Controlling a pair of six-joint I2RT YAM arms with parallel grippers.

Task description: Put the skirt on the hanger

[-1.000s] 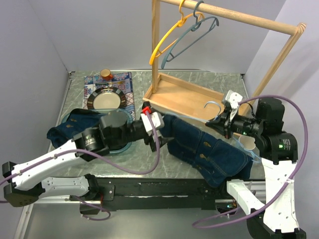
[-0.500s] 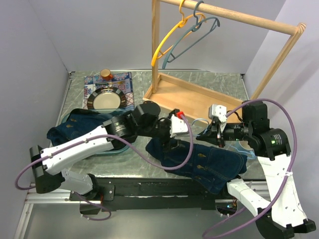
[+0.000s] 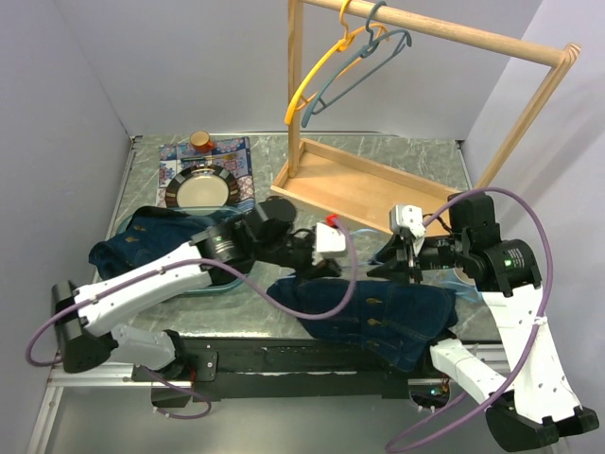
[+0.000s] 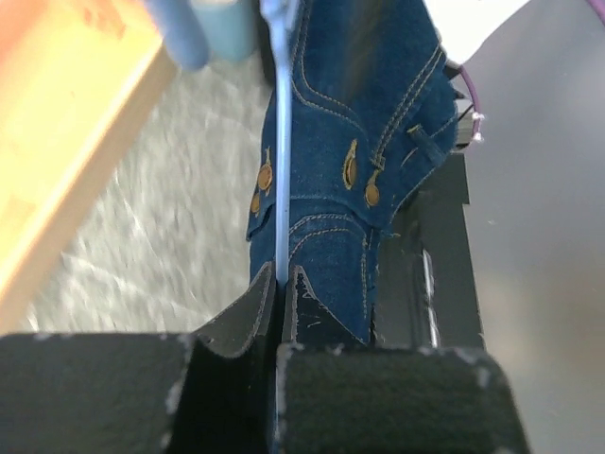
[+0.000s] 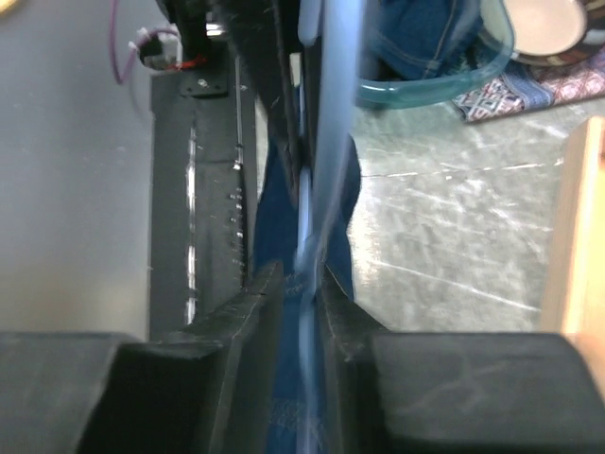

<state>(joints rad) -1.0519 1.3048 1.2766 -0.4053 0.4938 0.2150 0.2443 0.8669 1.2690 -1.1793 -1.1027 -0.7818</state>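
The denim skirt (image 3: 378, 307) hangs above the table's front edge, under both grippers. A thin light-blue hanger (image 4: 280, 170) runs above it. My left gripper (image 4: 281, 274) is shut on the hanger's bar, with the skirt (image 4: 350, 123) just to its right. In the top view the left gripper (image 3: 326, 263) faces my right gripper (image 3: 386, 263) across a short gap. In the right wrist view the right gripper (image 5: 301, 270) stands slightly open around the blurred hanger (image 5: 331, 113), with denim (image 5: 348, 194) beneath. How the skirt sits on the hanger is hidden.
A wooden rack (image 3: 444, 33) at the back holds a yellow hanger (image 3: 312, 80) and a grey-blue hanger (image 3: 364, 66) over its tray base (image 3: 350, 184). At the left, a teal tub (image 3: 203, 287) holds another denim garment (image 3: 142, 236). Behind it, a plate (image 3: 200, 190) rests on a patterned mat.
My left arm moved down and shut on the hanger. The skirt moved towards the front edge. My right gripper's jaws have parted a little.
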